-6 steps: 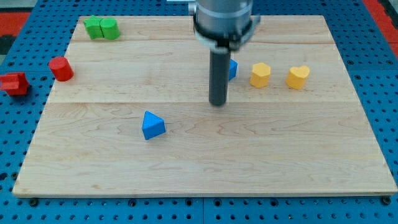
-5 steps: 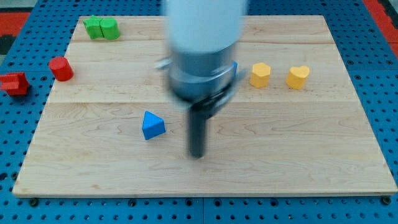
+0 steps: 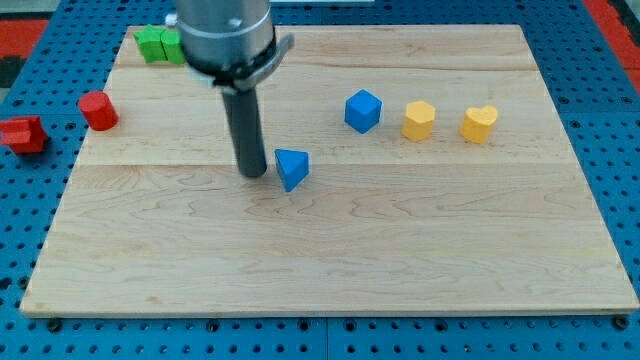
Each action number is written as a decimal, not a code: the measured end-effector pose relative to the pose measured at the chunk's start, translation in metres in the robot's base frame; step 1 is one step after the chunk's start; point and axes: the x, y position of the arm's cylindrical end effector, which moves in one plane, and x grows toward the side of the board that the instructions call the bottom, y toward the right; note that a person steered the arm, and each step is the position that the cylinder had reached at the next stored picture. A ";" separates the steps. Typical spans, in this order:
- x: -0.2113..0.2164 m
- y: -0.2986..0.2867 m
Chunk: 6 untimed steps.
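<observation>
My tip (image 3: 252, 172) rests on the wooden board (image 3: 330, 270), just to the left of a blue triangular block (image 3: 292, 168) and close to touching it. A blue cube (image 3: 363, 110) sits farther toward the view's right and top, with a yellow hexagonal block (image 3: 419, 120) and a yellow heart-shaped block (image 3: 479, 123) in a row beyond it. The rod rises from the tip to the arm's grey housing (image 3: 226, 40) near the view's top.
Two green blocks (image 3: 160, 45) sit together at the board's top left corner, partly behind the arm. A red cylinder (image 3: 98, 110) lies at the board's left edge. Another red block (image 3: 22, 134) lies off the board on the blue pegboard.
The tip swung down toward the view's bottom, then came up on the left. The blue triangular block has shifted up and to the right. The blue cube is now uncovered.
</observation>
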 end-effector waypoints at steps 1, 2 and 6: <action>0.021 0.028; -0.022 0.041; -0.053 0.066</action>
